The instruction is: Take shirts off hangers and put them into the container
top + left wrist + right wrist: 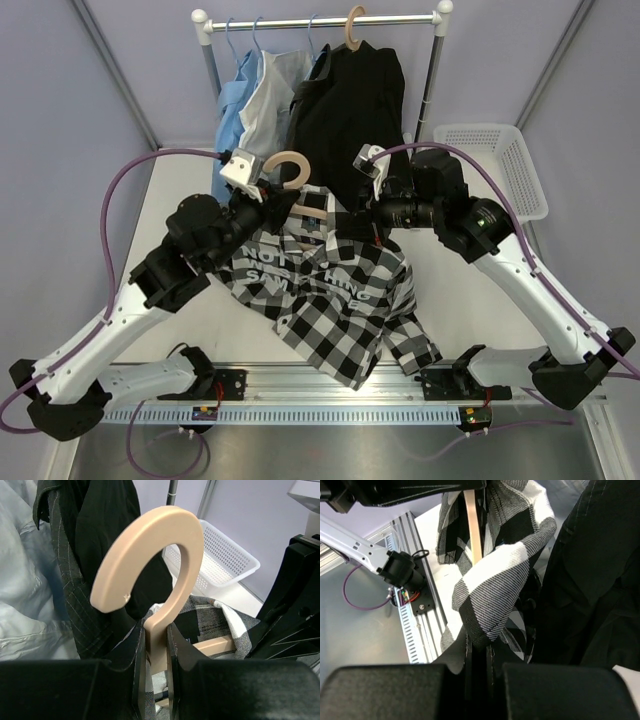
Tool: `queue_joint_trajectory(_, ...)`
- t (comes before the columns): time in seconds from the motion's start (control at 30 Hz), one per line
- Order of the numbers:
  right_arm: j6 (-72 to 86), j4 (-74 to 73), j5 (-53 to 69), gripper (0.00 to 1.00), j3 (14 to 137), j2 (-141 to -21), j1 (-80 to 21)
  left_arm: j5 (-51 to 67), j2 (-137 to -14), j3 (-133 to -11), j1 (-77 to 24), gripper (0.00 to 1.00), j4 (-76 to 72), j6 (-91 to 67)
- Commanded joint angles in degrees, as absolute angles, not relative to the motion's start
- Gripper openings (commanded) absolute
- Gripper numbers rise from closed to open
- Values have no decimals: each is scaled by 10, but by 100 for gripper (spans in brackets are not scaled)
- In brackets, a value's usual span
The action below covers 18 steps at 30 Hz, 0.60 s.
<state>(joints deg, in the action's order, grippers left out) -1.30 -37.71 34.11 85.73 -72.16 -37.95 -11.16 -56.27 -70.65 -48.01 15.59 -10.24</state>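
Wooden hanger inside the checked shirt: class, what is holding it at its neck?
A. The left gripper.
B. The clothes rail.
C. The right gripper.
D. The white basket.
A: in the left wrist view the left gripper is clamped on the wooden hanger at its neck, just below the hook, above the checked shirt.

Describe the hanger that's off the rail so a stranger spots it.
Below the rail, a checked shirt spreads over the table. Its hanger shows a tan wooden hook, clamped by the left gripper; the other wooden hanger hangs on the rail.
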Motion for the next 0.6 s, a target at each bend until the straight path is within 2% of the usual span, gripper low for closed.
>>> queue_joint_trajectory(0.0, -5, -329, 351, 0, 861, -695, -388, -113, -539, -685, -482, 0, 56, -103)
queue_joint_trajectory(0.13, -10, -334, 359, 0, 875, -698, -388, -136, -545, -682, -482, 0, 54, -124)
queue_joint_trajectory(0.17, -10, -333, 363, 0, 878, -700, -389, -135, -548, -682, -483, 4, 49, -126)
queue_joint_trajectory(0.2, -9, -333, 373, 0, 880, -701, -389, -127, -553, -682, -482, 14, 46, -127)
queue_joint_trajectory(0.27, -9, -334, 388, 0, 884, -708, -389, -113, -564, -684, -482, 22, 38, -124)
queue_joint_trajectory(0.3, -9, -333, 392, 0, 884, -708, -389, -106, -567, -685, -482, 30, 36, -121)
queue_joint_trajectory(0.33, -9, -332, 392, 0, 883, -708, -389, -108, -569, -686, -482, 34, 34, -119)
queue_joint_trajectory(0.37, -9, -331, 391, 0, 882, -706, -388, -112, -568, -685, -482, 36, 32, -117)
queue_joint_trajectory(0.47, -10, -330, 388, 0, 880, -701, -388, -130, -566, -684, -482, 48, 30, -110)
queue_joint_trajectory(0.57, -10, -329, 385, 0, 880, -698, -388, -145, -573, -688, -482, 47, 31, -109)
